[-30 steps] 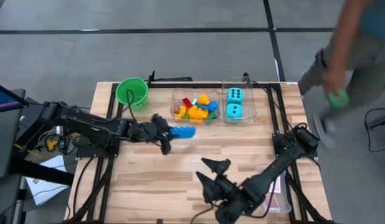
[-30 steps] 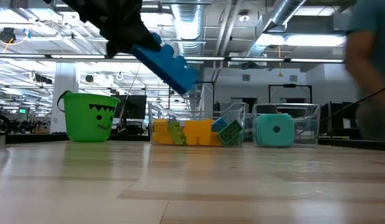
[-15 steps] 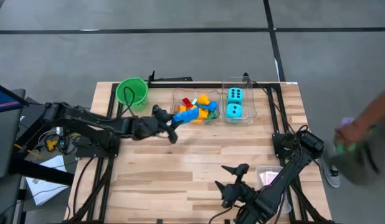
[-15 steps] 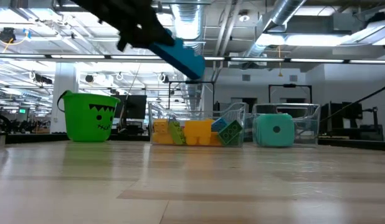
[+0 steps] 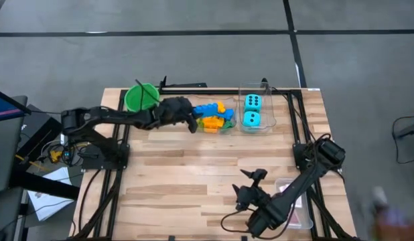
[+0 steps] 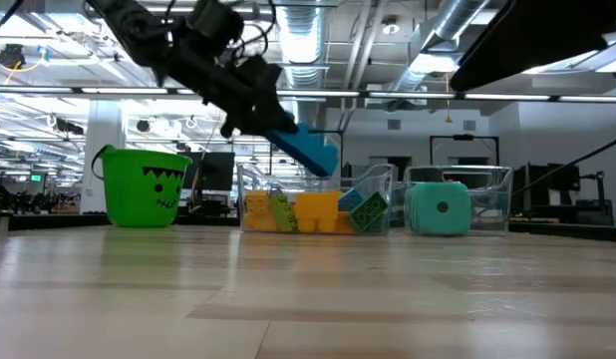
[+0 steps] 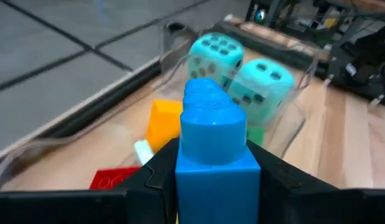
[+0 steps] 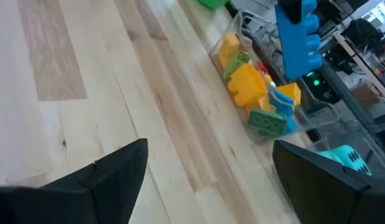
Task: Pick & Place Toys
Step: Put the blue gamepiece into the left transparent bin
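Note:
A long blue block hangs over the clear tub of blocks, which holds yellow, orange, green and red ones. My left gripper is shut on it. The left wrist view shows the blue block above an orange block and a red block, with two cyan dice behind. The dice sit in their own clear tub. My right gripper stands open over the near right part of the table with nothing between its fingers; its wrist view shows the gripper above bare wood. My left gripper pinches the blue block's near end by its two opposite sides between its two fingers. The fingers come from the table's left, slanting a little downward, and lie along the block. The block sticks out beyond them, tipped down, clear of the tub.
A green bucket with a face stands at the far left beside the block tub. A clear tub with pink cards lies near the right edge under my right arm. A black frame runs along the far edge.
My left gripper has carried the blue block from over the table's middle toward the far edge and a little right, and it now hangs lower over the block tub. My right gripper has sunk and rolled about. A person at the right has moved to the lower right edge of the high view.

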